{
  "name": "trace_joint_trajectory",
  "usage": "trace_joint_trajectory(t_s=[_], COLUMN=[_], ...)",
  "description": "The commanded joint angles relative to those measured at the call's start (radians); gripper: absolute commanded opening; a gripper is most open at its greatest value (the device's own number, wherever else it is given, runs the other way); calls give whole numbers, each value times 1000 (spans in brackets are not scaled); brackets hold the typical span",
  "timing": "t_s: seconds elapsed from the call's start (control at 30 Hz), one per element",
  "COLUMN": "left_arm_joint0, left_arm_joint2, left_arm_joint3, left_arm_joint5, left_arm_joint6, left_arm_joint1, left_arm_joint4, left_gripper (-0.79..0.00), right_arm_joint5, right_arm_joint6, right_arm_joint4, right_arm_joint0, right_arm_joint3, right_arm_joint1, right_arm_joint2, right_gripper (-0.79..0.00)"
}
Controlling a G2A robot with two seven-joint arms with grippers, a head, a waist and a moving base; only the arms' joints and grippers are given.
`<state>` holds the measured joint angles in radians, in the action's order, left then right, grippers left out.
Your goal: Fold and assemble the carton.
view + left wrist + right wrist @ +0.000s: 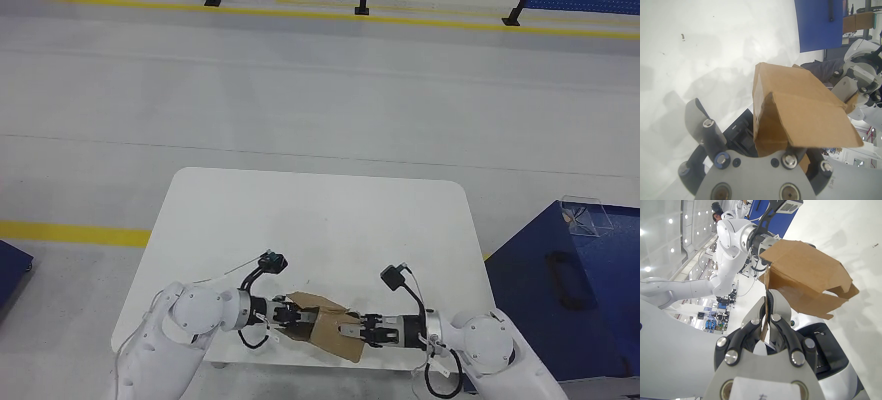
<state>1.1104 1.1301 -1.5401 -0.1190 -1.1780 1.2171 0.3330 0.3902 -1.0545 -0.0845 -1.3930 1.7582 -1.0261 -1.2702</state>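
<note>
Cardboard carton [325, 328], brown, corrugated and only partly folded, hangs between the two tools over the near strip of the white, round-cornered tabletop [300, 210]. Its body is a tilted open sleeve with loose flaps sticking out at both ends. One lower corner comes close to the near edge of the tabletop without crossing it.

The right tool [767, 301] is clenched on the carton. Its two fingers [780, 306] press together on the thin edge of one end flap, which runs down between them. The rest of the carton stands out beyond the fingertips.

The left tool [285, 315] meets the opposite end with its jaws spread. In the left wrist view one grey curved finger [696, 111] stands free, with a dark gap between it and the cardboard wall. The other finger is hidden under an overhanging flap, so I cannot tell whether it touches the cardboard.

The two tools face each other along the near edge, with the carton filling the space between them. From the carton the white surface stretches to the far edge and out to both side edges. Off the right side of the tabletop, near its corner, a dark blue box-shaped cabinet [570, 290] stands on the grey floor [320, 90]. A yellow line [70, 233] crosses the floor on the left side.
</note>
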Motion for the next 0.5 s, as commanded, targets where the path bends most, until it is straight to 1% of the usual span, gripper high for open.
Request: trace_joint_trajectory(t_s=[0.0, 0.03, 0.07, 0.27, 0.43, 0.47], left_arm_joint0=[-7, -9, -11, -28, -38, -39], left_arm_joint2=[-13, -18, -22, -41, -54, -56], left_arm_joint3=[10, 15, 18, 47, 62, 61], left_arm_joint5=[-1, 0, 1, -2, 16, 17], left_arm_joint6=[3, 4, 7, 19, 26, 24], left_arm_joint1=[0, 1, 1, 1, 2, 2], left_arm_joint4=[-1, -4, -5, -27, -48, -60], left_gripper=[-526, -702, -785, -785, -785, -785], right_arm_joint5=[-1, -1, -2, -10, -26, -29], right_arm_joint6=[0, 0, 0, -8, -19, -17], right_arm_joint4=[1, 0, -2, -22, -41, -44], right_arm_joint0=[-1, -1, 0, 9, 19, 18], right_arm_joint3=[-1, -1, -3, -10, -17, -18], right_arm_joint1=[1, 2, 2, 5, 8, 8], right_arm_joint2=[0, -1, 0, 4, 4, 4], right_gripper=[-785, -785, -785, -785, -785, -570])
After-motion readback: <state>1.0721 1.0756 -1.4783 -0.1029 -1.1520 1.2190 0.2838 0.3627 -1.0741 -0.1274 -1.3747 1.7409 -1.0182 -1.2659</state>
